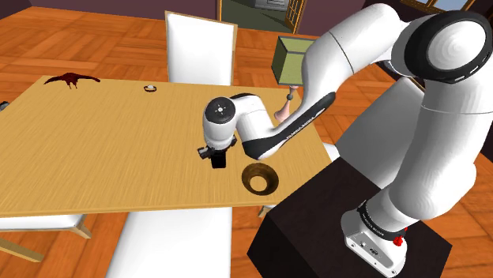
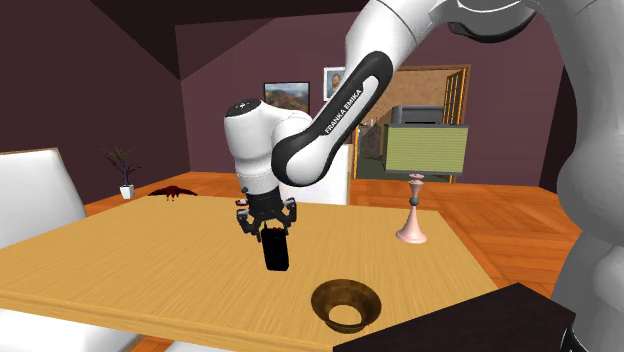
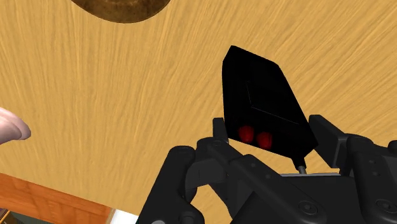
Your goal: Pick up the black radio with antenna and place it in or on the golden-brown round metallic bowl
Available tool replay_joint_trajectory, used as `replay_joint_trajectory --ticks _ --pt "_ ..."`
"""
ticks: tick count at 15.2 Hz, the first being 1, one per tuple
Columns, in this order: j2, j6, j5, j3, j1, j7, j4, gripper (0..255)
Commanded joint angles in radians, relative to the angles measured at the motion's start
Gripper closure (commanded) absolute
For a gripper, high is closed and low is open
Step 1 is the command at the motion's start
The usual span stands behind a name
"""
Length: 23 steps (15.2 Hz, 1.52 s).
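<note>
One gripper [image 3: 268, 132] is clasping one black radio [image 3: 262, 102], fingers partly closed on its sides. One brown bowl [image 2: 322, 298] is sitting nearby.

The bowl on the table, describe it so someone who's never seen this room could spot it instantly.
Start at the big light wooden table and go to its edge nearest the robot's dark stand. There sits a low, round golden-brown bowl, near the black radio clasped in the gripper. It is the one wide, open ring there; the pink lamp is tall and slim.
</note>
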Motion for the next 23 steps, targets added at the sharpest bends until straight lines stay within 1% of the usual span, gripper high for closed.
replay_joint_trajectory --ticks 1,6,9,11,13,15,16,17,19,21,23 --pt "-0.025 -0.008 0.03 0.018 -0.013 -0.022 -0.004 255" --pt "-0.074 -0.024 0.093 0.055 -0.043 -0.072 -0.008 255" --pt "-0.195 0.064 0.137 0.092 -0.133 -0.09 -0.151 255" --pt "-0.284 0.131 0.183 0.118 -0.192 -0.12 -0.245 255" --pt "-0.384 0.204 0.251 0.141 -0.246 -0.17 -0.339 255" --pt "-0.495 0.283 0.352 0.151 -0.281 -0.25 -0.435 255" --pt "-0.552 0.321 0.415 0.145 -0.283 -0.301 -0.483 255" --pt "-0.607 0.355 0.481 0.129 -0.273 -0.356 -0.531 255" --pt "-0.7 0.406 0.596 0.062 -0.214 -0.459 -0.621 255" --pt "-0.769 0.436 0.672 -0.016 -0.143 -0.535 -0.697 255" --pt "-0.735 0.461 0.599 0.026 -0.198 -0.474 -0.695 255"
